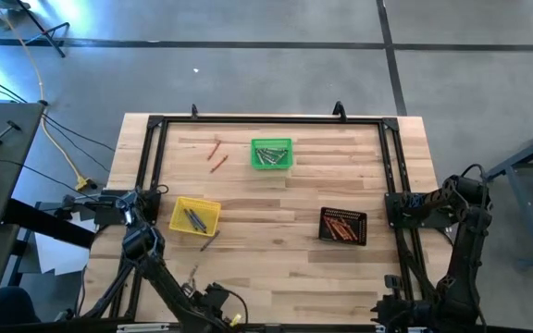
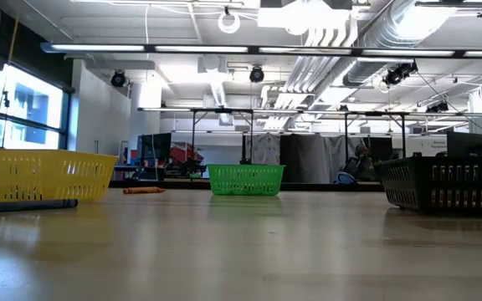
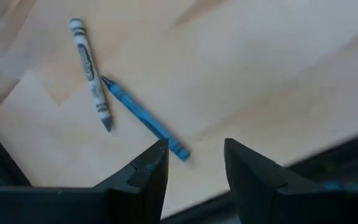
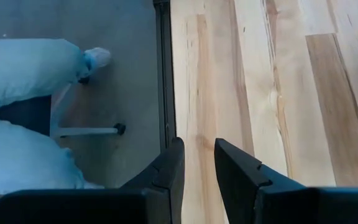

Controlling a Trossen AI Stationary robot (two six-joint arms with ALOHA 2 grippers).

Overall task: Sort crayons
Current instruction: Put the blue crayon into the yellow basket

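High view gives us the whole layout, so we take the table [image 1: 276, 250] first: pale wood planks inside a dark frame, with an arm at each side. We place everything else against the yellow basket [image 1: 195, 215], which sits toward the left side.

The black basket [image 1: 343, 226] lies well to the right of it at about the same depth and is packed with orange-red crayons; the green basket [image 1: 272, 154] stands farther back and to the right, holding grey ones. The yellow basket itself holds two grey-blue sticks. We judge that each basket takes one colour family, which is why the contents lie grouped as they do.

Loose crayons remain. Two orange-red crayons [image 1: 216, 157] lie behind the yellow basket, just left of the green one, each on a slant. A dark crayon [image 1: 209, 241] rests just in front of the yellow basket, also diagonal.

The left end effector [image 3: 194, 163] hovers with its fingers apart above a grey crayon [image 3: 90, 73] and a blue crayon [image 3: 143, 117], the blue one's tip nearly touching the grey one's side, long axes splayed.

The right end effector [image 4: 199, 165] waits at the table's right edge, far from the yellow basket, fingers slightly apart and holding nothing.
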